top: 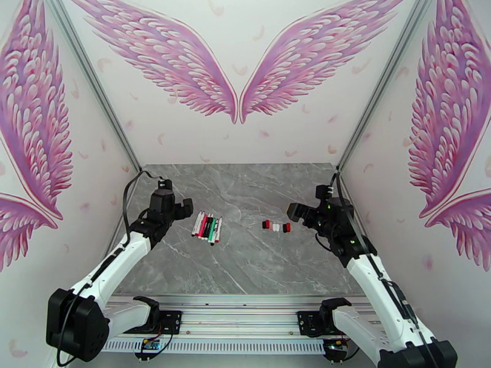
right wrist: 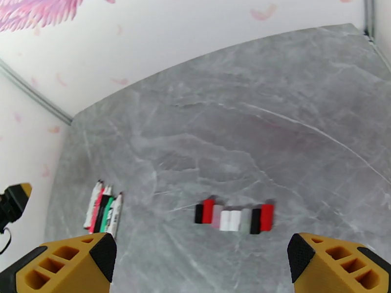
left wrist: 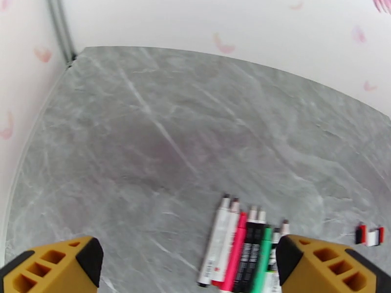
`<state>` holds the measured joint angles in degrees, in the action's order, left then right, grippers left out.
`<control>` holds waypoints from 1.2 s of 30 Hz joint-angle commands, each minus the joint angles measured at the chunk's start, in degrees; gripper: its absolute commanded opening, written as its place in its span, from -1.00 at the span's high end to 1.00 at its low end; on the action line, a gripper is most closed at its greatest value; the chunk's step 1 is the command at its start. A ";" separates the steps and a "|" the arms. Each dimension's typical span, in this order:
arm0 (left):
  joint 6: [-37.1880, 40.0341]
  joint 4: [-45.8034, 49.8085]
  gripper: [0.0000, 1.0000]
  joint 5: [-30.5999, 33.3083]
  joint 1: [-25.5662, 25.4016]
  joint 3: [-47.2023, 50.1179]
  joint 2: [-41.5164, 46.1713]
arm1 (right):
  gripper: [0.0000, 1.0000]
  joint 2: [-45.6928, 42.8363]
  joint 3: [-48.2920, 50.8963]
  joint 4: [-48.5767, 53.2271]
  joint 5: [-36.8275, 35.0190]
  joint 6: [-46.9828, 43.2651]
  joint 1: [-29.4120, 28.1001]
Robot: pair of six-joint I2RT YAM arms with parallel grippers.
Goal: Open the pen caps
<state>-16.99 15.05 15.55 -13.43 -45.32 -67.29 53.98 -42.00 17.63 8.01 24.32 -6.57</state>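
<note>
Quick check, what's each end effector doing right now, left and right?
Left end effector: open, holding nothing.
Right end effector: open, holding nothing.

table (top: 245, 191): grey marble-look slab, smooth, low satin sheen.
walls (top: 245, 136): white with printed pink wings, flat matt, look like printed sheet.
corner posts (top: 91, 81) and base rail (top: 245, 317): bare silver metal, extrusion-like, dull brushed look.
left arm (top: 116, 265), right arm (top: 380, 283): smooth white shells with black joint housings, likely plastic, slight gloss.
left gripper (left wrist: 189, 257), right gripper (right wrist: 201, 251): finger bodies in yellow-orange plastic, pocketed, matt. pads (right wrist: 298, 252) black, rubbery-looking, matt.
pens (top: 207, 227): smooth plastic barrels, white/pink/black/green, light gloss.
pen caps (top: 276, 227): smooth hard plastic, red/black/white, too blurred to grade the finish further.
</note>
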 commanded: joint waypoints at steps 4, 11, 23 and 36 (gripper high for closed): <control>7.94 -14.59 -0.98 5.05 3.49 9.50 3.72 | -0.98 1.80 10.88 -22.14 -13.04 -1.47 -0.38; 17.06 -37.08 -0.98 4.69 5.03 19.85 -0.68 | -0.98 7.77 13.07 -29.17 -19.40 -11.96 -0.38; 22.51 -62.19 -0.97 0.24 6.60 24.52 -14.58 | -0.97 21.58 16.84 -52.76 -23.18 -23.01 -0.29; 16.93 -63.02 -0.97 -10.15 13.96 22.42 -20.00 | -0.98 28.86 22.47 -67.86 -17.72 -24.32 0.26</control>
<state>1.65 -49.52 8.29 -0.36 -21.12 -87.05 81.45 -20.03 -44.12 -11.79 1.04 -6.55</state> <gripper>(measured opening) 0.988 0.988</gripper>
